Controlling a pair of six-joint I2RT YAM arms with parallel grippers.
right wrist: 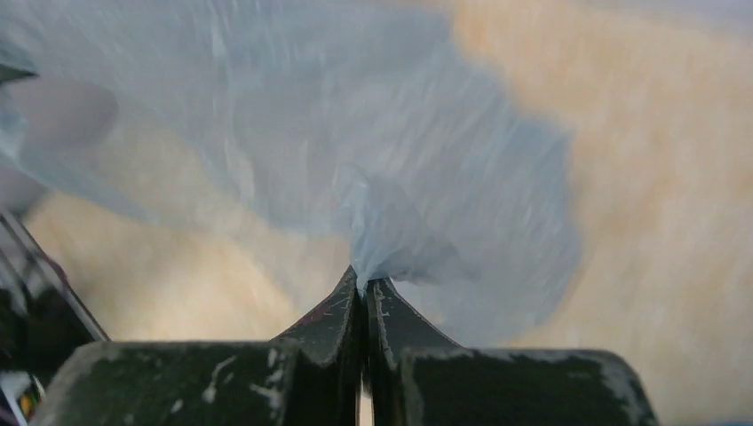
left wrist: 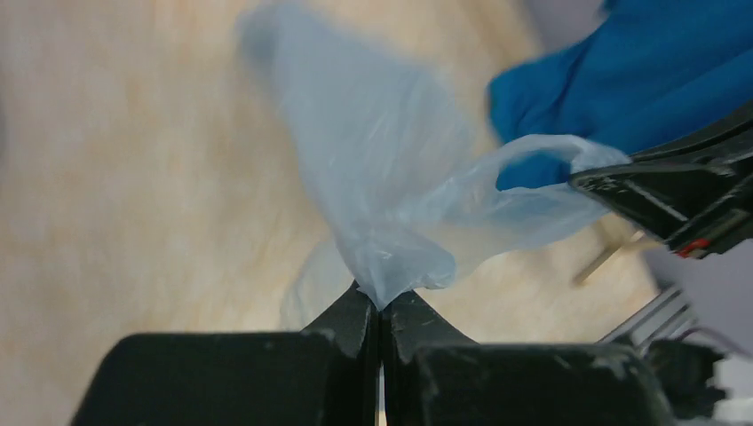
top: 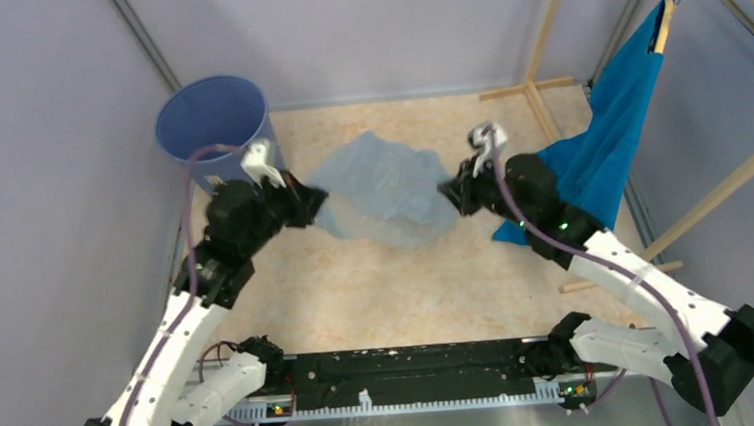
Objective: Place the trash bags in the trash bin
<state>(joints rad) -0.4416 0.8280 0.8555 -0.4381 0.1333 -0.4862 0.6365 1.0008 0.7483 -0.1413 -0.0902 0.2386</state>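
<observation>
Right now my left jaws are pressed fully together, with no gap between the tips, pinching a bunched corner of the thin translucent pale-blue plastic film bag (left wrist: 391, 222). My right jaws are likewise closed tight on a gathered fold of the same bag, and the film fans out from the pinch. Between the two sets of jaws the bag hangs spread as a crinkled sheet, wholly outside the bin. From the top view I cannot tell whether its lower edge touches the pale speckled surface (top: 409, 291) beneath it.

Through the left wrist camera I see the black fingers (left wrist: 657, 191) of the right arm across from my left jaws, with a loop of film caught at their tip.

Just behind the left jaws, a little to their outer side, stands the round blue plastic bin (top: 214, 119), upright with its mouth open, close to the wrist of the left arm (top: 238, 218). Behind the right jaws, to their outer side, an opaque teal-blue cloth (top: 614, 146) hangs from a wooden hanger (top: 663, 25) inside a light wooden frame (top: 530, 88). The right arm (top: 554, 221) crosses in front of the cloth's lower edge.
</observation>
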